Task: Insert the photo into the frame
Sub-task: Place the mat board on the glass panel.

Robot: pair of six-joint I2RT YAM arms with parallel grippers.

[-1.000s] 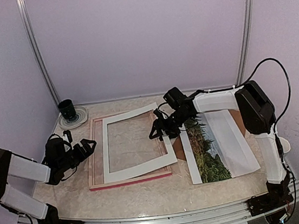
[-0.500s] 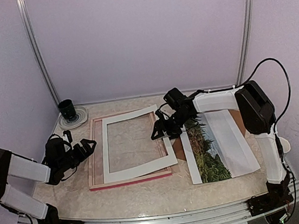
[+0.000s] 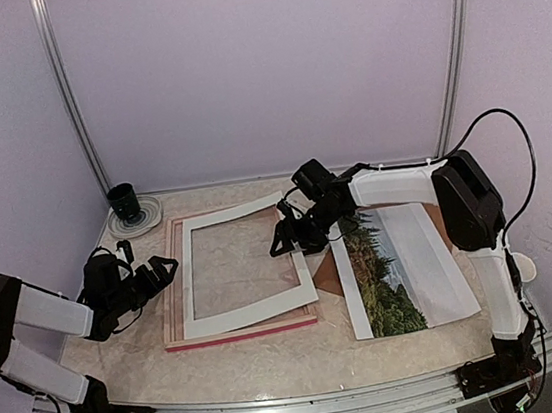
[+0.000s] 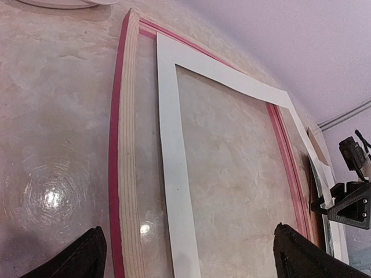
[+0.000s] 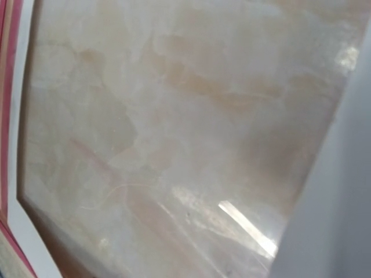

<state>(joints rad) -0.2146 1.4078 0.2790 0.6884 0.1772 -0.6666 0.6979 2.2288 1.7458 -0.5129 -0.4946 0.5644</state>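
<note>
The frame [image 3: 169, 292] lies left of centre, pale wood back up with pink-red edges [image 4: 128, 145]. A white mat border [image 3: 244, 316] lies skewed on it [image 4: 174, 174]. The photo [image 3: 390, 273] lies flat to the right, apart from the frame. My right gripper [image 3: 290, 237] is low over the mat's right strip, its fingers apart. They do not show in the right wrist view, which has only the mat [image 5: 342, 174] and the frame's opening. My left gripper [image 3: 166, 267] hovers wide open and empty by the frame's left rail [image 4: 188, 246].
A brown backing board [image 3: 327, 279] lies under the photo, one corner poking out towards the frame. A black cup [image 3: 123, 198] stands on a small plate [image 3: 149, 218] at the back left corner. Walls close the table on three sides.
The right gripper has moved a little to the left, and the white mat has slid left with it across the frame. The left arm has not moved.
</note>
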